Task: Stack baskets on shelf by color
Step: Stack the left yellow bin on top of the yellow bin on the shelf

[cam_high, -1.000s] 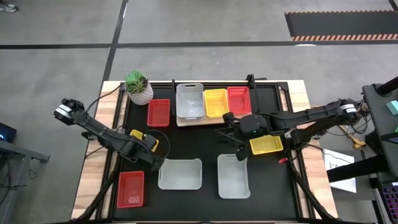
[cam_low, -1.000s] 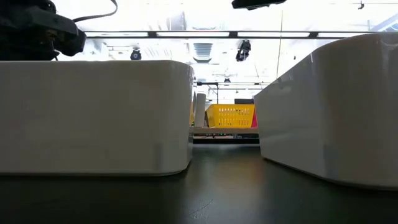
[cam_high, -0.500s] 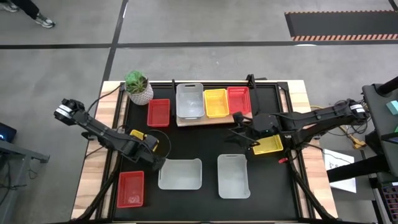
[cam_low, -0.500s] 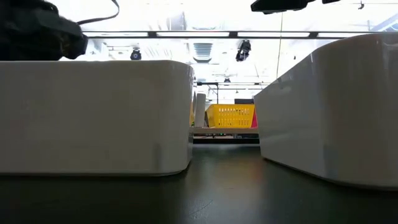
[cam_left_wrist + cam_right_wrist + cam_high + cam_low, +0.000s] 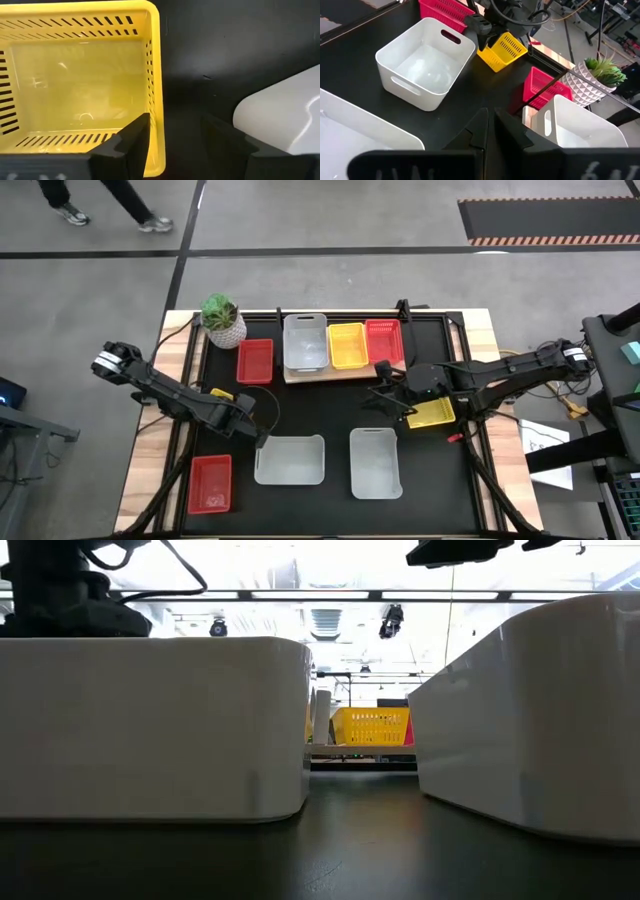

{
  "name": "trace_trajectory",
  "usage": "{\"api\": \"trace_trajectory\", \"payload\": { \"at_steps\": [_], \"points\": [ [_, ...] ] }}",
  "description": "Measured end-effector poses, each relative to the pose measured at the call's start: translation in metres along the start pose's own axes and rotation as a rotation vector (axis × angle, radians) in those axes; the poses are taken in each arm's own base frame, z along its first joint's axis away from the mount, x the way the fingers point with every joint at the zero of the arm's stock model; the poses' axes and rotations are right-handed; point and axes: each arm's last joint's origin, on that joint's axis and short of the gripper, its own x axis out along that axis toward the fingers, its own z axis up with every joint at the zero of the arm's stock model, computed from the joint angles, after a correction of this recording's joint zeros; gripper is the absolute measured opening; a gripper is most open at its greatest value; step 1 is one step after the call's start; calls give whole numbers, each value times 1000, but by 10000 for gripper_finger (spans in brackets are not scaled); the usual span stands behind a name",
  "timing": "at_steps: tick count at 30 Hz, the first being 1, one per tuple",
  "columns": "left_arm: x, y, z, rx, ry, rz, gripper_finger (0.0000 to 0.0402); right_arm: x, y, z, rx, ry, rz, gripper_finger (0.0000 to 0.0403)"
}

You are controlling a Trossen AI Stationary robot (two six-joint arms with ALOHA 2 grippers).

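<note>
On the shelf (image 5: 322, 375) at the far side stand a white basket (image 5: 305, 342), a yellow basket (image 5: 347, 345) and a red basket (image 5: 384, 340). My left gripper (image 5: 175, 120) stands open over another yellow basket (image 5: 80, 85) on the mat's left, one finger inside its side wall (image 5: 157, 100) and one outside. My right gripper (image 5: 491, 117) is shut on nothing. It hovers above the mat beside a third yellow basket (image 5: 433, 414). Loose on the mat lie two white baskets (image 5: 290, 459) (image 5: 376, 463) and two red ones (image 5: 254, 361) (image 5: 210, 483). My left gripper comes down from above, astride the yellow basket's side wall. The outer finger (image 5: 220, 137) stands clear of the wall. Whether the inner finger (image 5: 131, 140) touches the wall, I cannot tell. The basket rests on the mat.
A potted plant (image 5: 222, 318) stands at the far left corner. The black mat (image 5: 330, 415) has bare room in its middle. In the low view the two white baskets (image 5: 150, 730) (image 5: 540, 710) fill the foreground. A person's legs (image 5: 100, 200) cross the floor beyond the table.
My right gripper has drawn back toward the table's right and far edges, away from the near white basket, then kept still. My left gripper has turned a little over the yellow basket, which shows less from above than before.
</note>
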Motion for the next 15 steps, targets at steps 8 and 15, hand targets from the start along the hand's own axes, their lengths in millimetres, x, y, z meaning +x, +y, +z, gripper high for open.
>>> {"api": "trace_trajectory", "payload": {
  "at_steps": [8,15],
  "points": [
    [16,8,1,21,-34,77,147,0,0,0,12,2,1,22],
    [23,7,0,77,-20,117,18,0,2,-3,31,34,16,22]
  ]
}}
